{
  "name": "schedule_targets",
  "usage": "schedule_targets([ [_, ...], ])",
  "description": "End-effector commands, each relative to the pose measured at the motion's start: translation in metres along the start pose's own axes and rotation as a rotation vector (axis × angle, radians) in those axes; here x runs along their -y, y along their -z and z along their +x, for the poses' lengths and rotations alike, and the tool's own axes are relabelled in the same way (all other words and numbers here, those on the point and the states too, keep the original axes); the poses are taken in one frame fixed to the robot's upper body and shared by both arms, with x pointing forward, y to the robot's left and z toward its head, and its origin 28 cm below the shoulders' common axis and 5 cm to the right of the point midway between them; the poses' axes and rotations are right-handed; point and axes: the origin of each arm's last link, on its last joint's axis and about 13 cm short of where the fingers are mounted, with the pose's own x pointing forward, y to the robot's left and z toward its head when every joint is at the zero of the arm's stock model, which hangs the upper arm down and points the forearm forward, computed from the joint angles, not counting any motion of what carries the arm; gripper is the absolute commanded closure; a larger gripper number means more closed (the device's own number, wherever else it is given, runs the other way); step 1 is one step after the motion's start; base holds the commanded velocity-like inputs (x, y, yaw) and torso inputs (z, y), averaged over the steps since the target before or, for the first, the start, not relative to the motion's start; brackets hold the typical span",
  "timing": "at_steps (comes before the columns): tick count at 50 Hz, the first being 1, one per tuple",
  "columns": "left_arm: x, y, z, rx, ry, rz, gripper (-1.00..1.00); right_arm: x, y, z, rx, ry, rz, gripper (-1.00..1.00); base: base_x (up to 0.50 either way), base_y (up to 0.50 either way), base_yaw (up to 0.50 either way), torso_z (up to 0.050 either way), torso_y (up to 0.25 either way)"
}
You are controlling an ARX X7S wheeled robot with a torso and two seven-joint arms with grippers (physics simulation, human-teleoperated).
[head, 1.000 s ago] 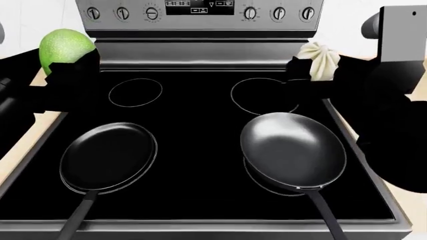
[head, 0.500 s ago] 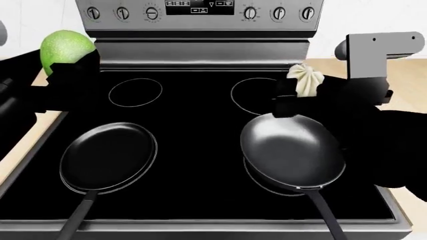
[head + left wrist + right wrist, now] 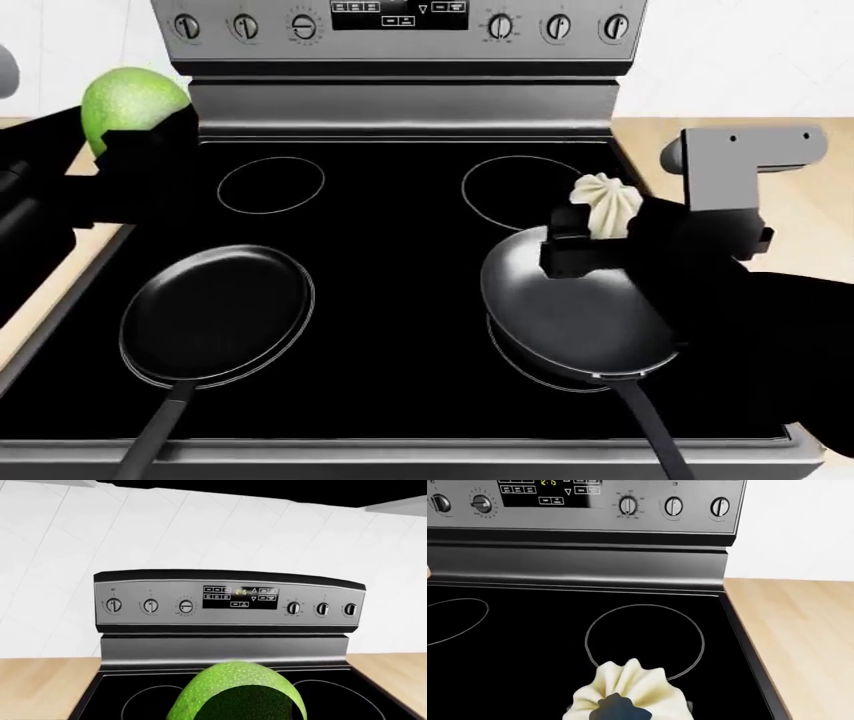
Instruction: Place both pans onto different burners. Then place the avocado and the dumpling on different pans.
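Both pans sit on the near burners of the black cooktop (image 3: 400,250): the flat matte pan (image 3: 218,312) at near left, the deeper glossy pan (image 3: 581,305) at near right, each with its handle running toward the near edge. The right gripper (image 3: 594,235) is clamped on the dumpling (image 3: 609,208), whose pleated top stands up clear of the dark fingers, and hangs over the far rim of the glossy pan. The bowl of that pan lies just nearward of and below the dumpling, so the release appears to need only a short move toward the near side and down. The right wrist view shows the dumpling (image 3: 627,690) held above the glass, with the far-right burner ring (image 3: 645,640) just beyond it. The left gripper (image 3: 140,140) is closed around the avocado (image 3: 131,103), raised above the far-left corner of the stove, well apart from the matte pan, which lies nearward, a little to the right and lower. The left wrist view shows the avocado (image 3: 233,692) against the cooktop, below the control panel (image 3: 230,600). Judged from this, the dumpling's placement is the step in hand and the right arm is far closer to its target; neither food touches a pan yet.
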Motion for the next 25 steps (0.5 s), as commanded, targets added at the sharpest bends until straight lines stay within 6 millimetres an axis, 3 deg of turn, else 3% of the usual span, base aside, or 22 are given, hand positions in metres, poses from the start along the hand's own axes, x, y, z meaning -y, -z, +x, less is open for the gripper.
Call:
schedule_targets([
  [1,-0.001,0.001,0.0,0.002,-0.009,-0.018,1.0,0.001,0.011,-0.001,-0.013,-0.002,-0.009,1.0,0.0,0.0,0.0,0.0,0.0],
  [25,-0.003,0.004,0.002,-0.005,-0.014,-0.027,1.0,-0.002,0.034,-0.011,-0.052,-0.023,-0.003,1.0,0.0,0.0,0.0,0.0,0.0],
])
